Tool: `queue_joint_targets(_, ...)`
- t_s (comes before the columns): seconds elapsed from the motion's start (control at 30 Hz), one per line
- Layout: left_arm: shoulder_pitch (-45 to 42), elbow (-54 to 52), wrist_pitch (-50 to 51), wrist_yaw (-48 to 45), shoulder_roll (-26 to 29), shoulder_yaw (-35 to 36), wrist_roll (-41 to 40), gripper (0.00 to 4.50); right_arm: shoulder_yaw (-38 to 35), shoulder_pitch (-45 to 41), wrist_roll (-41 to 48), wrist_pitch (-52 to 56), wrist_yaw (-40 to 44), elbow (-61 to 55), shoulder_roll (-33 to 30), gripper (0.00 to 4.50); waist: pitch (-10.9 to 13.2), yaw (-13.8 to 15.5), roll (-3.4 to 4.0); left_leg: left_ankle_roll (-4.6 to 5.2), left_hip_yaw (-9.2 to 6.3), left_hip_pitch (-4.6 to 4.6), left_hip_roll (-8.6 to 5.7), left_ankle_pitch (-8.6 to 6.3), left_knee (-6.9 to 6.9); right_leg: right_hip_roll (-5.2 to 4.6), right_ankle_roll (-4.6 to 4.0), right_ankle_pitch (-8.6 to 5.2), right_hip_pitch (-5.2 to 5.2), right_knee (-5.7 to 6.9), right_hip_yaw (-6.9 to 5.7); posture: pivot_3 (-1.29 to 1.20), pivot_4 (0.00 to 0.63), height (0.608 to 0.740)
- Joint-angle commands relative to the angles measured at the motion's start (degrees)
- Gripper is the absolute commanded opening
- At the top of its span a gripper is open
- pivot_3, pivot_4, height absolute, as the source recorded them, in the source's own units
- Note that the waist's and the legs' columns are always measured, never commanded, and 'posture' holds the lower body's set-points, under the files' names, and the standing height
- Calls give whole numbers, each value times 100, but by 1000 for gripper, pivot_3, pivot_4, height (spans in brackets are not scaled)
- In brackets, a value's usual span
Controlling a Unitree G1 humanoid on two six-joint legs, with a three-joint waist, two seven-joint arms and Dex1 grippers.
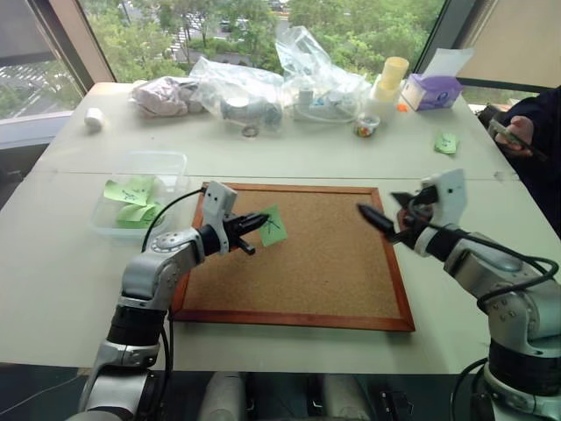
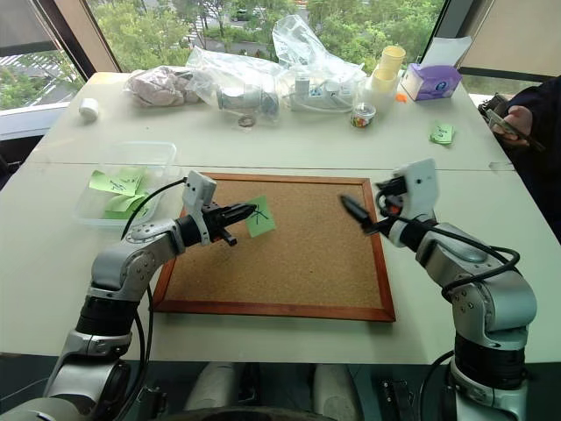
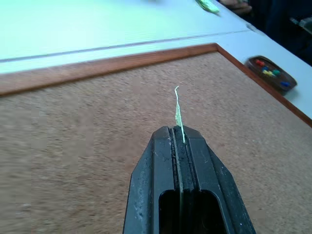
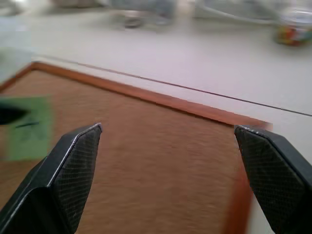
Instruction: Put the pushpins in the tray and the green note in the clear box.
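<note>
— What's on the table [image 1: 289, 158] by the windows?

— A cork board [image 1: 307, 263] in the middle. Over its left part the left gripper [image 1: 261, 221] is pinched tight on the green note [image 1: 273, 226], held above the cork.

— And the other one?

— The right gripper [image 1: 386, 213] hangs over the board's right edge, fingers spread wide, nothing in them.

— The box?

— The clear box [image 1: 162, 162] sits just left of the board with green notes inside. The tray [image 3: 271, 74] lies off the board's right side, holding pushpins [image 3: 267, 71]. Plastic bags [image 1: 263, 83] lie beyond the board, near the windows.
</note>
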Motion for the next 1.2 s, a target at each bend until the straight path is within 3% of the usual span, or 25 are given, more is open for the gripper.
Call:
queue_joint_targets(0.03,-516,-159,-559,863,-91,547,332,0,260,-189,337,-110,667,-105,-365,4460,3,29,-5,3,-2,0,-2,-2,3,-2,0,0,3,0,0,0,150,740)
queue_joint_targets(0.23,-785,186,-1166,2487,-63,1354,1119,0,840,-645,492,-279,1309,190,-544,4460,5,-7,-12,12,-6,4,-4,-7,6,-5,0,0,11,-3,-1,0,150,740)
queue_joint_targets(0.53,-191,666,-1321,3333,227,1657,1816,0,1554,-1051,-133,-967,1817,785,-739,4460,5,18,-15,11,0,5,-3,-6,8,-8,1,1,11,-1,-4,0,150,740)
queue_joint_targets(0.63,-100,744,-1156,3300,224,1681,1770,990,1613,-1052,-197,-1059,1875,833,-737,4500,4,70,-18,11,3,4,-4,-6,9,-10,1,1,12,-1,-7,0,150,740)
queue_joint_targets(0.87,39,522,-1107,2784,288,1586,1580,4470,1510,-866,-280,-1171,2034,786,-921,4500,4,105,-20,11,14,5,-4,-6,9,-10,1,1,12,-1,-7,0,150,740)
queue_joint_targets(1.2,-308,-20,-823,1151,576,1318,669,4470,1072,-586,-234,-1166,1971,751,-1205,4500,4,119,-21,10,16,6,-5,-5,11,-9,1,1,15,-1,-9,0,150,740)
